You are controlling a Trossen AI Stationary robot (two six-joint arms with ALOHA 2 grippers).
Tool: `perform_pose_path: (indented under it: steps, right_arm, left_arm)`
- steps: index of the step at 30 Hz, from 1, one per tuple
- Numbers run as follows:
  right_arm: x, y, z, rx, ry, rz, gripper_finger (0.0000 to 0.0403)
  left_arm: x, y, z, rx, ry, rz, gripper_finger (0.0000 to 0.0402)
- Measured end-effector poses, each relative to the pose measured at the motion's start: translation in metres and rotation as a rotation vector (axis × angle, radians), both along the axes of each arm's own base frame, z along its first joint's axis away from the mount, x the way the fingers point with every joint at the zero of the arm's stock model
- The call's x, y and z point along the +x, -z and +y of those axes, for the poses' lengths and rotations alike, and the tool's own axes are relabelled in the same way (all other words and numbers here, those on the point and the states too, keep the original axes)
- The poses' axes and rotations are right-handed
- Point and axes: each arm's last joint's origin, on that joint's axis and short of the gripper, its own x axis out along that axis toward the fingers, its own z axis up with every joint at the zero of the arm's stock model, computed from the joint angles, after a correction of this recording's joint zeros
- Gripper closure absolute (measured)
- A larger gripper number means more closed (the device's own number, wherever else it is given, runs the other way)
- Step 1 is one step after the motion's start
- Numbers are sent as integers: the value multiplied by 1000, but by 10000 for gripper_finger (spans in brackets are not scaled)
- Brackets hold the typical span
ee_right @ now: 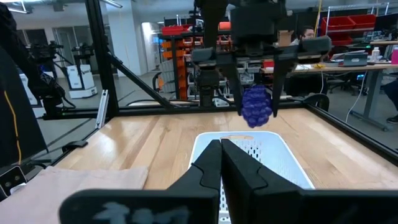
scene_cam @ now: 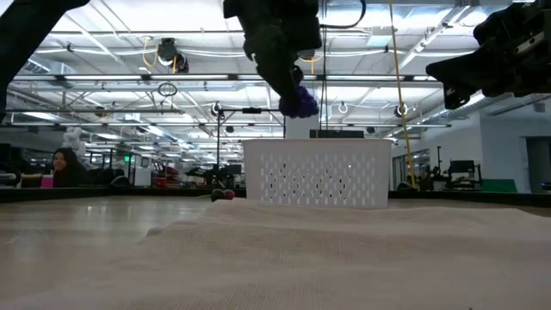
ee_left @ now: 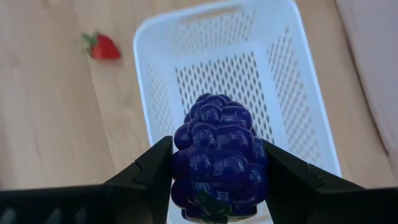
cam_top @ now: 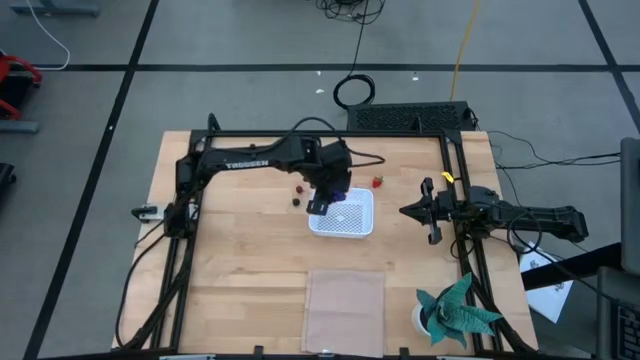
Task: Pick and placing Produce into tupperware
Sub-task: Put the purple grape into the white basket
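Note:
The purple-blue lumpy bunch hangs above the white tupperware, with my left gripper shut on it. In the low view the bunch is clear of the tupperware's rim, over its left part. A red strawberry lies on the table beyond the tupperware. Two small berries lie to its left. My right gripper waits shut at the table's right side, above the wood, holding nothing. My left gripper pinches the bunch's two opposite sides between its two fingers. The fingers slant steeply down from above. The bunch lies along them, its green stem end back toward the gripper and its rounded tip pointing out. It is lifted clear over the tupperware.
A flat pale sheet lies near the table's front edge. A teal paper plant stands at the front right corner. Black frame rails run along the table's left and right sides. Bare wood lies left of the tupperware.

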Motion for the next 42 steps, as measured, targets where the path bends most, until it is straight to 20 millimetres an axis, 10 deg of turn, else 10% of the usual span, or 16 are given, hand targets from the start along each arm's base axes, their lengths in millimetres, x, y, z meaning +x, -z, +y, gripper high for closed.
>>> perform_pose_path:
  steps: [27, 42]
  right_arm:
    - [0, 0, 0, 0, 0, 0, 403]
    - [0, 0, 0, 18, -1, -2, 403]
  left_arm:
    - [5, -3, 1, -96, -138, -48, 213]
    - [3, 50, -1, -122, -96, -24, 213]
